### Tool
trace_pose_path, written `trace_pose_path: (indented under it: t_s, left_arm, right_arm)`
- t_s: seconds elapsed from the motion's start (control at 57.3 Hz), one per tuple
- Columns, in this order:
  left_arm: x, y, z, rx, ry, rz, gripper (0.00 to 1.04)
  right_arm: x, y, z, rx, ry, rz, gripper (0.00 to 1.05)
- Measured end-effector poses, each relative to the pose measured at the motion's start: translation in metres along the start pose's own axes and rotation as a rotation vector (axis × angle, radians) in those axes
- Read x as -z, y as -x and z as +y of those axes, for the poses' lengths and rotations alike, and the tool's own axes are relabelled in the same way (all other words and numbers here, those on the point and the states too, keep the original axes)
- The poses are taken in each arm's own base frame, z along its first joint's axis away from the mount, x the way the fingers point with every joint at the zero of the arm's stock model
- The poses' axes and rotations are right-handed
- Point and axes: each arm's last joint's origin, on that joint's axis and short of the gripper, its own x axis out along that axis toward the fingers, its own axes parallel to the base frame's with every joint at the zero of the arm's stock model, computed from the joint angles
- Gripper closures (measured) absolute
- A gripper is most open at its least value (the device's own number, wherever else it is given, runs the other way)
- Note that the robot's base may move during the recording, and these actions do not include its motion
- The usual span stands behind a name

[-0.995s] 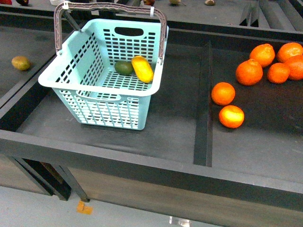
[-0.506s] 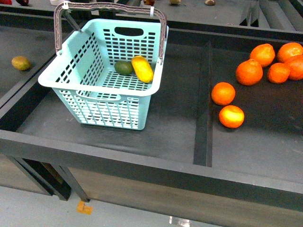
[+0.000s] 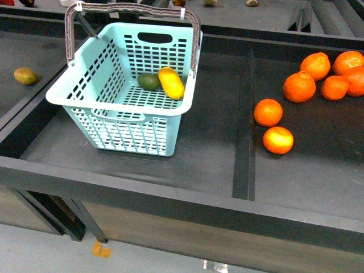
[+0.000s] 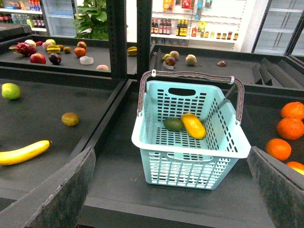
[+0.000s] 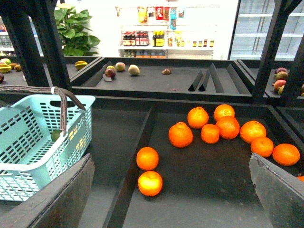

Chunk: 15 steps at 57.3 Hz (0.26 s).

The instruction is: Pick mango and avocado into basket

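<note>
Nothing moved: mango point(image 3: 171, 83) beside avocado point(image 3: 149, 81) in basket point(image 3: 114, 102).

Fruit in the basket, more fruit either side

The mango point(image 3: 171, 83) and avocado point(image 3: 149, 81) lie touching in the basket point(image 3: 122, 133) — avocado left, mango right; the oranges point(image 3: 300, 86) lie beyond a divider point(image 3: 244, 131) to the right — a lone fruit point(image 3: 25, 75) sits far left.

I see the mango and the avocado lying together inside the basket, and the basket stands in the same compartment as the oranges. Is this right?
Not quite. The mango and avocado lie together in the basket, but a divider separates its compartment from the oranges, as the front view shows.
</note>
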Motion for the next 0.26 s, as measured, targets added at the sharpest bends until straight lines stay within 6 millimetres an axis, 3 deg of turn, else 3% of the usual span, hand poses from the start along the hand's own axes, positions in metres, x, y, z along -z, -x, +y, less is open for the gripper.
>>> trace_pose_path:
  t_s: [0.262]
  left_arm:
    - [0.0000,0.0000,0.0000,0.000,0.000,0.000,0.07]
  right_arm:
    - [0.0000,0.0000,0.0000,0.000,0.000,0.000,0.08]
